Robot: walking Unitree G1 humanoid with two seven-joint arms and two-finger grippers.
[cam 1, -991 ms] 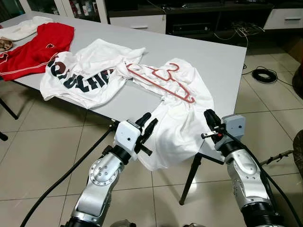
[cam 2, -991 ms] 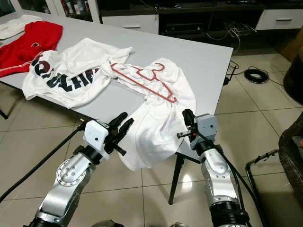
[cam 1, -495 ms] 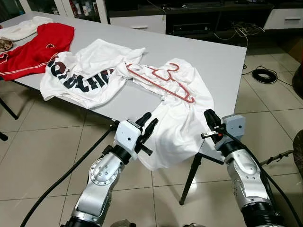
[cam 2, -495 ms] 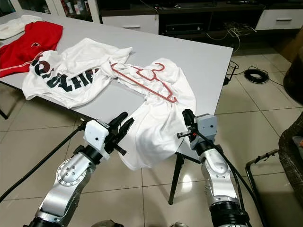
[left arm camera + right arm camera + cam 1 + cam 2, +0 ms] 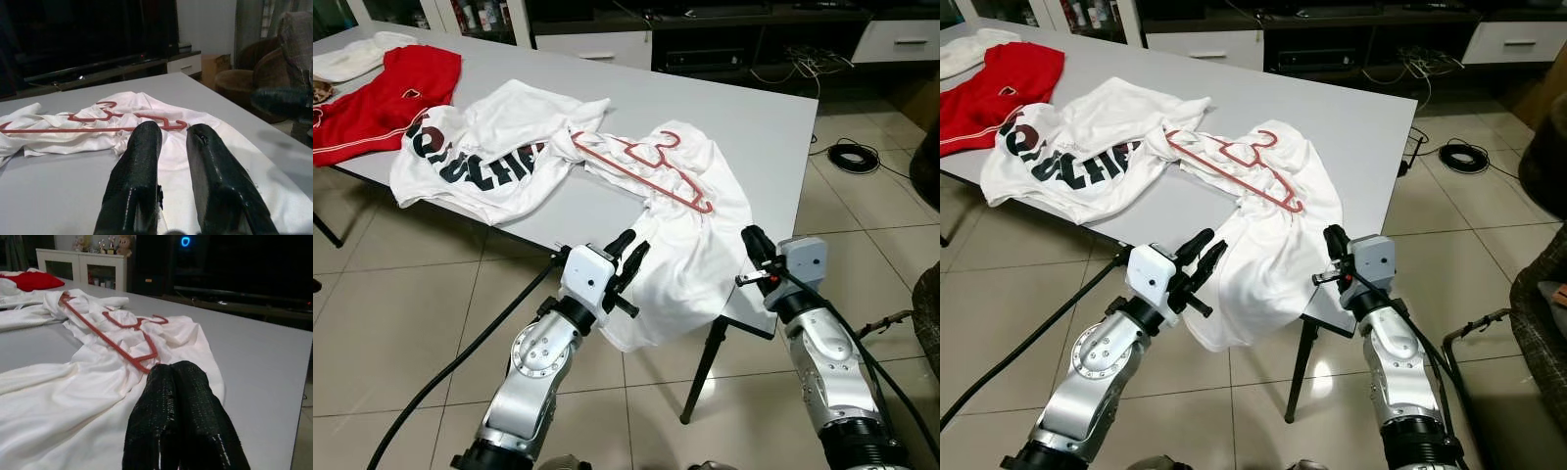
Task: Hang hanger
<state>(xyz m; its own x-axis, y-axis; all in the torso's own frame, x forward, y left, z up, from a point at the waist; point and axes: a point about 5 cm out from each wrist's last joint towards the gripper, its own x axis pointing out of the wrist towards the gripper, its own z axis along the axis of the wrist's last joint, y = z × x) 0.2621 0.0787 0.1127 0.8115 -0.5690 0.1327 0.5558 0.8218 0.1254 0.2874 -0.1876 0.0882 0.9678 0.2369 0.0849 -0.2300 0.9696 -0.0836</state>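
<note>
Change since half a second ago: the whole head view has shifted a bit. That's camera motion, so the robot has shifted or turned slightly to the right; the things on it lie as before. Left gripper [image 5: 628,257] now reads slightly closer to the table's near edge; right gripper [image 5: 754,247] much as it was. No contact yet, so the task is still in the approach stage.

Hanger [image 5: 641,168]: red, lying flat on the crumpled white shirt [image 5: 690,245], near the table's middle and well clear of both grippers. Its long axis runs diagonally, from the far-left down to the near-right end, which sits nearest the right gripper. The hook points away from the robot, toward the table's far side.

Left gripper: fingers a small gap apart, holding nothing, aimed at the shirt where it drapes over the near edge. Right gripper: fingers pressed together, empty, by the near-right corner.
</note>
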